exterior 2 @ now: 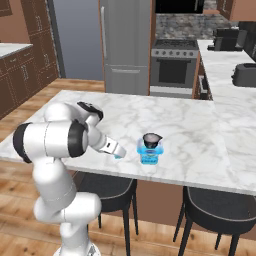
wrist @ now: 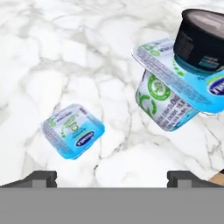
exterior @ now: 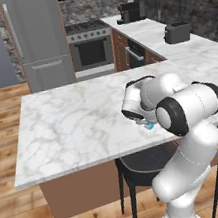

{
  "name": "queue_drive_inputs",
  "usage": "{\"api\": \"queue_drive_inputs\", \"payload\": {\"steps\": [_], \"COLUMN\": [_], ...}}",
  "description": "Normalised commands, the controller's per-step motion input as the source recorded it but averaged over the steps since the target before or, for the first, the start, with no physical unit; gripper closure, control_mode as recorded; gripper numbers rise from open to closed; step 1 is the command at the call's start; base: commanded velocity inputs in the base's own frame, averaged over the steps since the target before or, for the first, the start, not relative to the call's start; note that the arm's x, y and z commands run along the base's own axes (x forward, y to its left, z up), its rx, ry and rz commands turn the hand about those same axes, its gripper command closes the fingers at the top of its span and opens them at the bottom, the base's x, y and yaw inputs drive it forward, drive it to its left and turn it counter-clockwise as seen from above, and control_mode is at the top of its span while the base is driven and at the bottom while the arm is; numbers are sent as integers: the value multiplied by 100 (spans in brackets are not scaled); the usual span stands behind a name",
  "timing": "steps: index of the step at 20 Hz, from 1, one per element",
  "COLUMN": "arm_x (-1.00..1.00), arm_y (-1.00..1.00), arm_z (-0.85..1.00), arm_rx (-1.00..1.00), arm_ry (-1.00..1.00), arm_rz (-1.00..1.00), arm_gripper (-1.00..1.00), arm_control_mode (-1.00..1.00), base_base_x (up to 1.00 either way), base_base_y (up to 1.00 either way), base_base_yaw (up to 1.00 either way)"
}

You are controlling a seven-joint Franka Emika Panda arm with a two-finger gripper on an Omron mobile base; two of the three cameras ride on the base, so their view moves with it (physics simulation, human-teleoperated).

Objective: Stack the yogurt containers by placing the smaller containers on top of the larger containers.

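My gripper (wrist: 112,177) hangs over the marble counter (wrist: 52,52) with its jaws spread as wide as they go, and nothing is held between them. My 2 fingertips (wrist: 40,178) show at the bottom of the hand view, well apart.

Just ahead of my left fingertip, a little toward the middle, the tiny light-blue cup (wrist: 72,130) stands alone on the marble, touching neither finger. Farther ahead and over my right fingertip sits the bigger light-blue tub (wrist: 168,98), with the dark round cup (wrist: 202,39) resting on its wide flat rim.

From the right base view, the dark round cup (exterior 2: 151,139) tops the tub (exterior 2: 149,154), and the tiny cup (exterior 2: 118,156) peeks out beside my hand.
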Motion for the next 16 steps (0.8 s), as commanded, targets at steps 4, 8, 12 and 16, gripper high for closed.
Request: {"api": "queue_drive_inputs", "payload": {"steps": [4,8,12,16], "arm_x": [29,24,20,18], "arm_y": [0,2,9,7], "arm_z": [-1,-7,-16,-14], "arm_rx": [0,0,0,0], "arm_ry": [7,5,5,5], "arm_rz": [-2,-2,-1,0], "arm_gripper": [-100,-100,-100,-100], "arm_control_mode": [-100,-100,-100,-100], "base_base_x": [0,0,0,0], "base_base_y": [0,0,0,0], "base_base_yaw": [0,0,0,0]}}
